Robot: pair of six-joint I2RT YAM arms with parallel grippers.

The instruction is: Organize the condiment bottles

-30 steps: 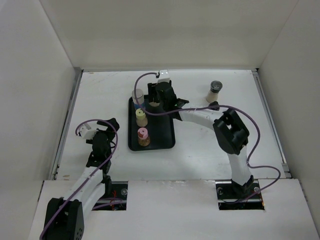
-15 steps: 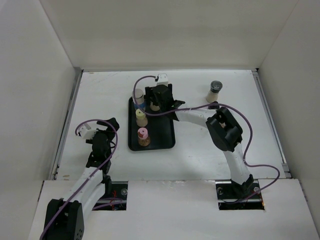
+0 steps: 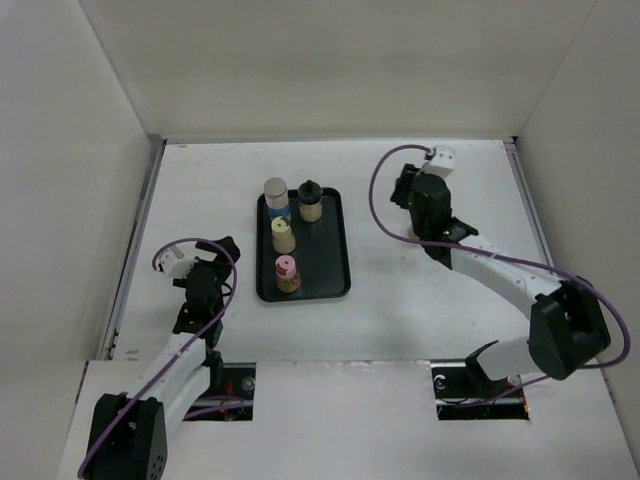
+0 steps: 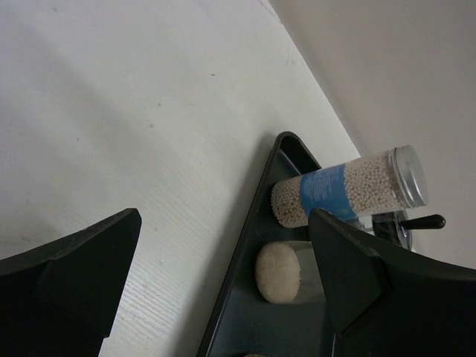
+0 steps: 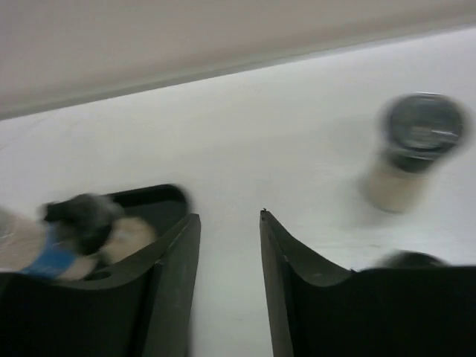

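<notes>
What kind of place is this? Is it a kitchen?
Probably a robot test booth, not a kitchen: plain white walls box in the table, a left arm and right arm sit at its near edge, and little bottles stand on a black tray.

White tabletop [image 3: 200,200], black tray [image 3: 332,270], small spots of colour.
In the tray: a blue-labelled bottle [image 3: 277,200] with silver-grey cap and white beads, a black-capped bottle [image 3: 310,202], a yellow-capped bottle [image 3: 283,236], and a pink-capped bottle [image 3: 287,274] filled with brown. Towards the tabletop's far right corner is a dark-capped, cream-bodied bottle [image 5: 411,152]. The cables [image 3: 372,188] are purple.
</notes>
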